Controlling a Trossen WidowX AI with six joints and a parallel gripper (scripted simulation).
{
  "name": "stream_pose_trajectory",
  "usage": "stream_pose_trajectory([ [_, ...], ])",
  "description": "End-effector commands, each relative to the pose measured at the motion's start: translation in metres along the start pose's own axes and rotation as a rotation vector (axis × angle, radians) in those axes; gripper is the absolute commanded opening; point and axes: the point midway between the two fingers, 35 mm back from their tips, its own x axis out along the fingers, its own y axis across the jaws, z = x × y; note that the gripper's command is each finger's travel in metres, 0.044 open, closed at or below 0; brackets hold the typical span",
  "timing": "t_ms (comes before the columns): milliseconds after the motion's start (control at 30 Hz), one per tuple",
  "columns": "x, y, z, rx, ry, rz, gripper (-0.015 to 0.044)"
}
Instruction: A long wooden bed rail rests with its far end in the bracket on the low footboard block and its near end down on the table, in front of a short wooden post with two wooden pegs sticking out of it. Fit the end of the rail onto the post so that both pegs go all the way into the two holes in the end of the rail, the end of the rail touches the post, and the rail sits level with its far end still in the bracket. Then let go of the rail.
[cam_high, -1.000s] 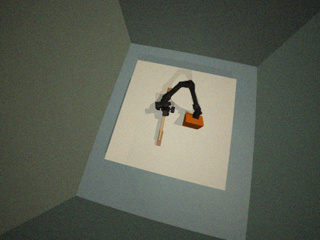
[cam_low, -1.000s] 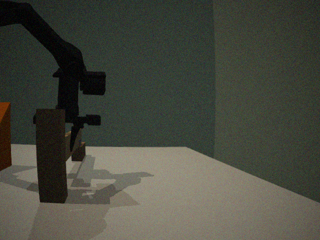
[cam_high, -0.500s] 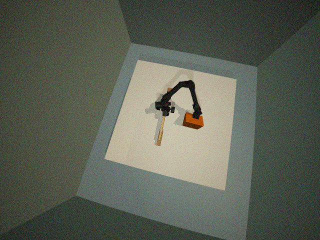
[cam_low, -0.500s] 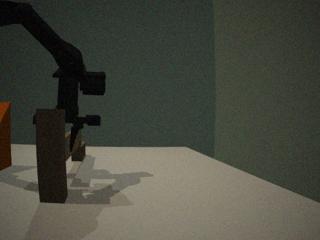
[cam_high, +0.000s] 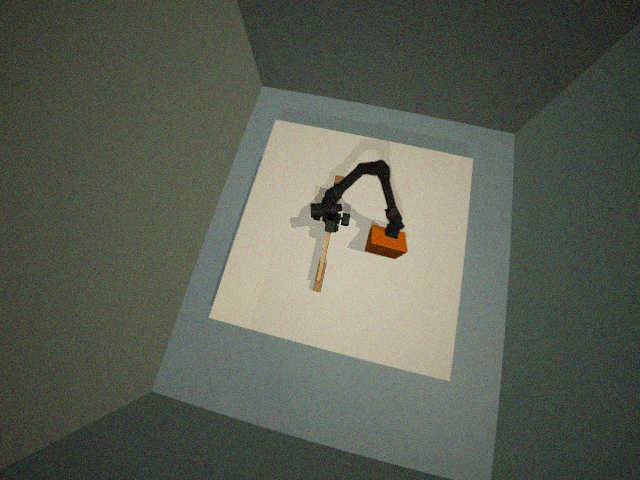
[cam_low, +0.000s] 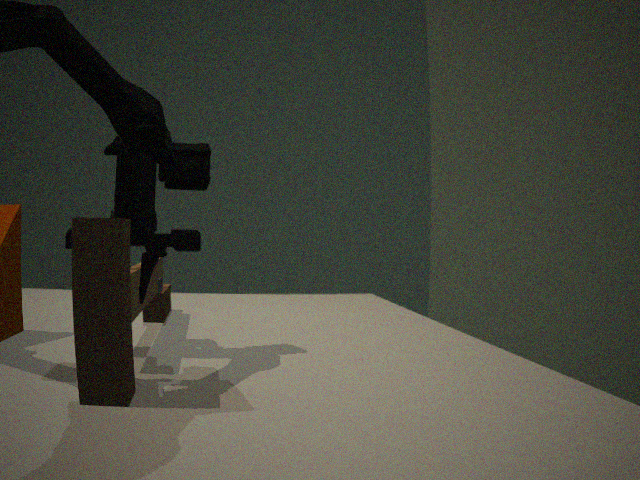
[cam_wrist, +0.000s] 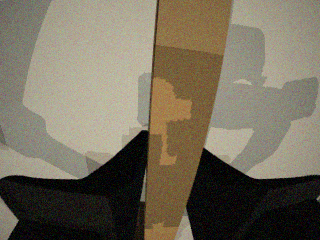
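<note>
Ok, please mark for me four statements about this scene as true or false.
1. The gripper is closed on the rail. True.
2. The orange block is lying on top of the rail. False: it stands apart from the rail, under the base of the arm.
3. The post stands taller than the footboard block. True.
4. In the exterior view, the near end of the rail lies down on the table. False: it is raised above the table.
</note>
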Motion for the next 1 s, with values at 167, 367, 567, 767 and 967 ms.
stream_pose_trajectory([
  [167, -0.0002, -0.0002, -0.0005, 0.000, -0.005, -0.003, 0.0000],
  [367, -0.0003, -0.0001, -0.0023, 0.000, -0.005, -0.003, 0.0000],
  [567, -0.0008, 0.0000, -0.0042, 0.000, -0.005, -0.003, 0.0000],
  [767, -0.0014, 0.0000, -0.0060, 0.000, -0.005, -0.003, 0.0000],
  [967, -0.0022, 0.0000, -0.0077, 0.000, -0.005, -0.003, 0.0000],
])
